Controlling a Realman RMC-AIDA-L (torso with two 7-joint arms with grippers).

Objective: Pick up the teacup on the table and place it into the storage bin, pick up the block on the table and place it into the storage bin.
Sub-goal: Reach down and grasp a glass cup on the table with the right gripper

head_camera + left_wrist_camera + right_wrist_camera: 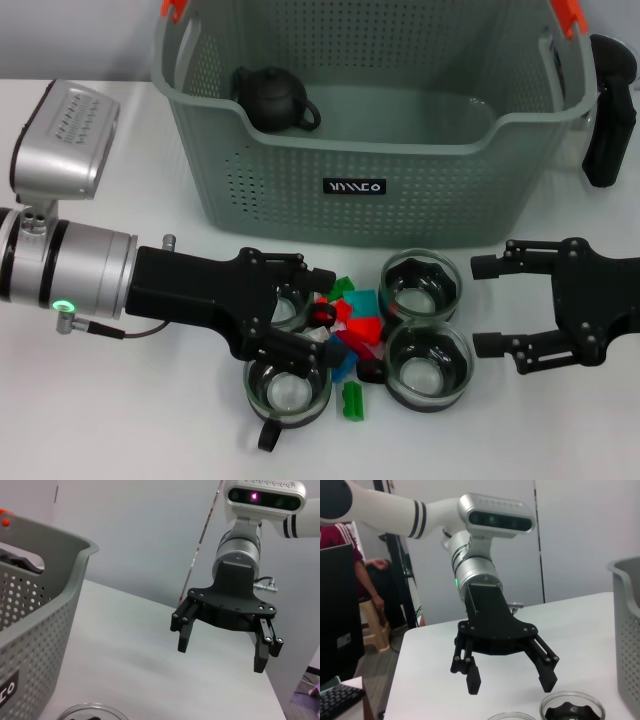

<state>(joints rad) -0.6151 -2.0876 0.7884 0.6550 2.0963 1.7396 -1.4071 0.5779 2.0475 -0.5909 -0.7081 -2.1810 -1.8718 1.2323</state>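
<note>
Several glass teacups with dark bases stand in front of the storage bin [300, 150]: one [421, 282] at the right rear, one [428, 362] at the right front, one [287, 390] at the left front. Another teacup [286, 312] lies partly hidden between the fingers of my left gripper [332, 312], which is open and low over it. A pile of coloured blocks [358, 318] sits between the cups, and a green block [352, 401] lies apart in front. My right gripper [485, 305] is open to the right of the cups and holds nothing. The right wrist view shows the left gripper [511, 685] open above the table.
A black teapot [272, 97] sits inside the bin at its left rear. The bin has orange handle clips [568, 12]. A black device [608, 125] stands to the right of the bin. The left wrist view shows the bin's wall [35, 610] and the right gripper [221, 655].
</note>
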